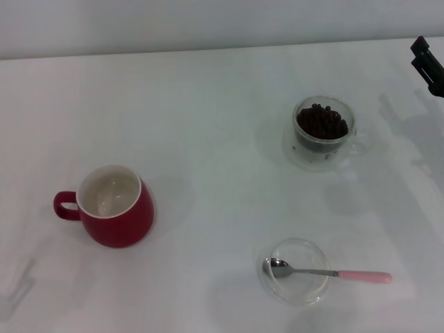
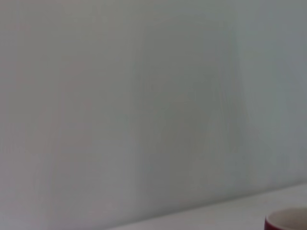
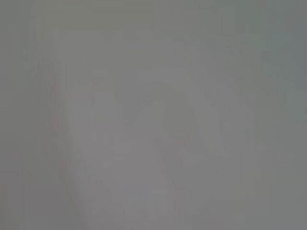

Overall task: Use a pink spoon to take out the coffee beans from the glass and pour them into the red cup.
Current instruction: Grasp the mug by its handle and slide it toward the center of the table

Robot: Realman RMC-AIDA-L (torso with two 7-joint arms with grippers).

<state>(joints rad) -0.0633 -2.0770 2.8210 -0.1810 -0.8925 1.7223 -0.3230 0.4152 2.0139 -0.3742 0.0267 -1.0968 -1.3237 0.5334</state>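
Observation:
The pink spoon (image 1: 331, 273) lies across a low clear glass dish (image 1: 297, 271) at the front right, its metal bowl inside the dish and its pink handle pointing right. The glass (image 1: 326, 133) with a side handle stands behind it, holding a heap of dark coffee beans (image 1: 321, 121). The red cup (image 1: 114, 206) stands at the left, handle to the left, white inside showing; its rim also shows in the left wrist view (image 2: 288, 219). My right gripper (image 1: 429, 64) is at the far right edge, above and right of the glass. My left gripper is out of view.
Everything stands on a white table (image 1: 208, 139) with a pale wall behind its far edge. The right wrist view shows only a blank pale surface.

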